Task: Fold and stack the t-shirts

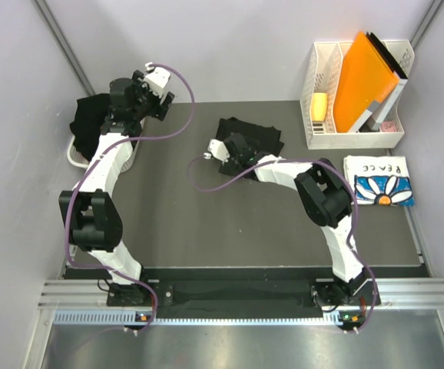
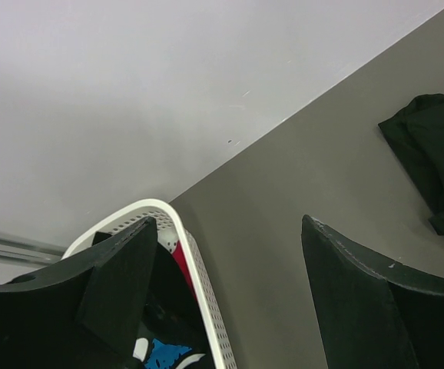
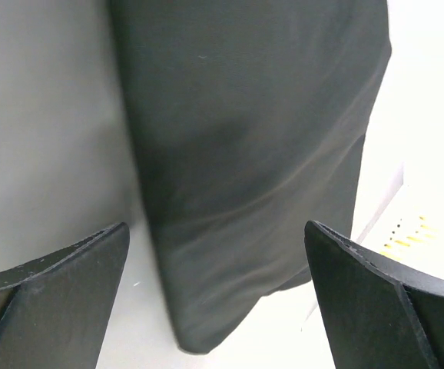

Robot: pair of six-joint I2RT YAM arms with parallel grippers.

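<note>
left pincer (image 2: 228, 223) spread wide beside white basket (image 2: 157, 206) holding black tees (image 1: 91, 119).

The black tee (image 3: 245, 154) is soft matt cloth, the table (image 1: 207, 231) smooth, matt, the basket (image 2: 203, 292) white plastic.

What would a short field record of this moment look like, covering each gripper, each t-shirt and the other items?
left gripper: open, empty, at the rim of the laundry basket
right gripper: open, over the black t-shirt; contact unclear
black t-shirt: loosely bunched, far middle of the table
basket contents: dark garments, heaped
white daisy-print t-shirt: folded, lying alone at the table's right edge
file organizer: far right corner, holds an orange folder
</note>
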